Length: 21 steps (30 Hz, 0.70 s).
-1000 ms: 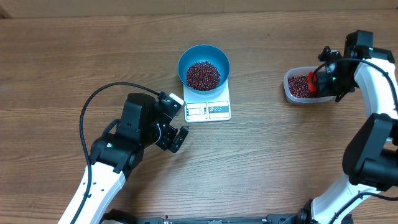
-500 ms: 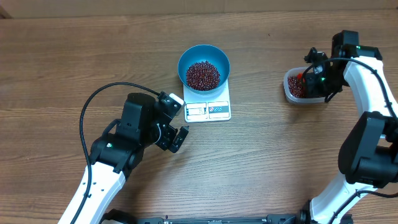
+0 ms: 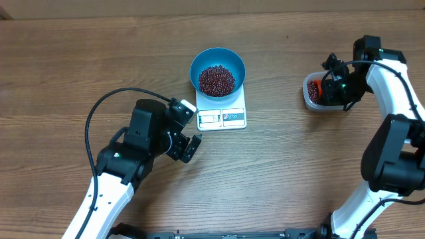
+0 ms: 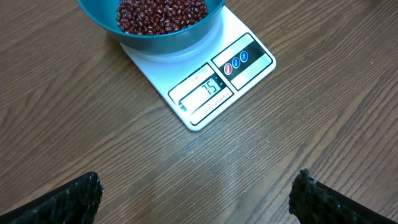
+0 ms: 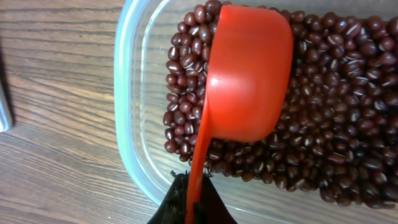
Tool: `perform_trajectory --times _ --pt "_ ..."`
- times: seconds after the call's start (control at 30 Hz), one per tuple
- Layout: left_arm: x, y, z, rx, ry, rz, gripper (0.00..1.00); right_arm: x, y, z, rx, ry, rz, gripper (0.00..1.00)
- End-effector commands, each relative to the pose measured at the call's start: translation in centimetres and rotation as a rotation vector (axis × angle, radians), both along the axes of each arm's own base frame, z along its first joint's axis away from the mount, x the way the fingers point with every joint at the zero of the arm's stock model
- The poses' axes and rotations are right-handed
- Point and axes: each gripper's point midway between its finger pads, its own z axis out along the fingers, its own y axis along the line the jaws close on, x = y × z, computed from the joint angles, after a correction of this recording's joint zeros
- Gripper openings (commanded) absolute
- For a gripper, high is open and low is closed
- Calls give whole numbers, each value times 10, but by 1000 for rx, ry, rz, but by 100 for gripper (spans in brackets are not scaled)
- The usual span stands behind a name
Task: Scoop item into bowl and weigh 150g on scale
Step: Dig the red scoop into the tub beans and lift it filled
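Reading 75, about halfway: flat white scale point(image 4: 208, 84) under round blue plastic bowl point(image 4: 169, 42); right claw point(image 5: 190, 200) clamps red plastic scoop point(image 5: 249, 81), left claw point(image 4: 196, 196) gapes.

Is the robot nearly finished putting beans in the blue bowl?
About halfway. Done: the blue bowl sits on the scale with a heap of beans, and the display reads 75. In hand: the right end effector grips the red scoop, dipped among the beans in the clear tub. Left: more scoops until it shows 150.

bowl point(image 3: 217, 56) 1 | scale point(image 3: 222, 118) 1 | tub point(image 5: 134, 112) 1 | scoop point(image 5: 249, 81) 1
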Motion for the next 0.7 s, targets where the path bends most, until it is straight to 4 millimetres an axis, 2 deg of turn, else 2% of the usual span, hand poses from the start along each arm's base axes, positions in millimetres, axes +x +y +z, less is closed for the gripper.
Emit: perform_trajectory --times 0.0,0.27,0.67 --pt "-2 -2 -4 8 5 -26 100 1 18 -9 111 23 5 4" --pt "-2 -2 -4 8 5 -26 100 0 16 5 290 6 -72 4" --pt "-2 -2 -4 8 5 -26 100 1 -19 25 473 -57 -227 4"
